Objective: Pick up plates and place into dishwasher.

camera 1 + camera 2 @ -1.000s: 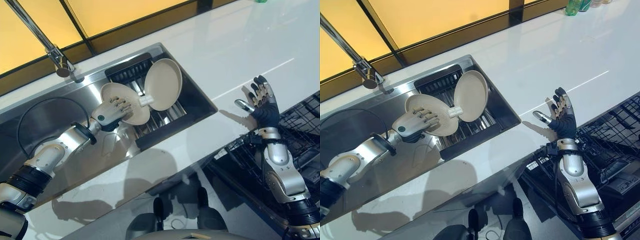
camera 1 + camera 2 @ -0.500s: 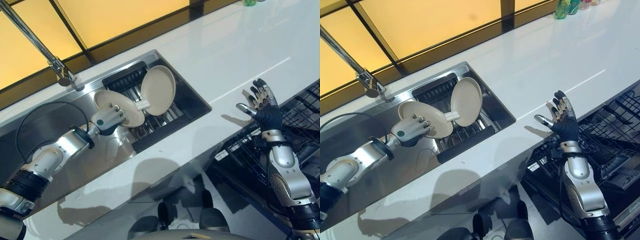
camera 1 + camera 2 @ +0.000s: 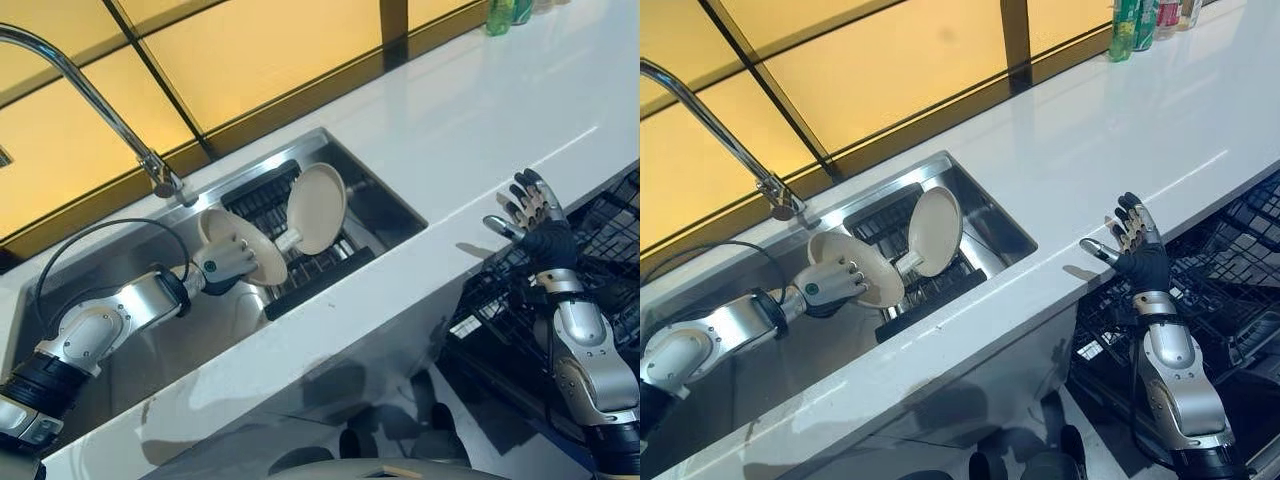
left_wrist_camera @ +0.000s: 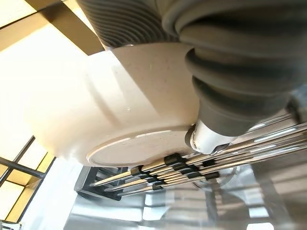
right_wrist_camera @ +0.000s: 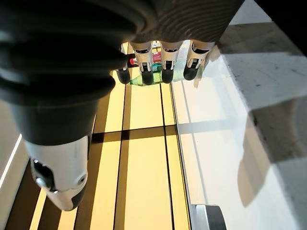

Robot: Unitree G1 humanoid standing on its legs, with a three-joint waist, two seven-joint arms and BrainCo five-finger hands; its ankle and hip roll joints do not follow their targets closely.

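Dishwasher rack [image 3: 610, 250], dark wire and pulled out below the worktop [image 3: 470, 130] edge, lies nearest, and the right hand [image 3: 530, 215] hovers just above its near corner with fingers spread and holding nothing, much as it did a second ago. Farther in, the left hand [image 3: 222, 266] is down in the steel sink [image 3: 130, 330], its fingers curled over the inner face of a cream plate [image 3: 245, 245] that stands tilted in the black drying rack [image 3: 300, 270]; the left wrist view shows this plate's underside against the rack's wires. A second cream plate [image 3: 317, 207] stands upright just beside it, the two with a small gap between their rims. Over the last second the whole view has swung, so the camera moved; the hand and plate keep the same relation, which suggests the grasp is set but the lift out of the rack has not begun. Beyond the tap [image 3: 90, 90], bottles [image 3: 1140, 22] stand at the worktop's far end, their labels too small to read.
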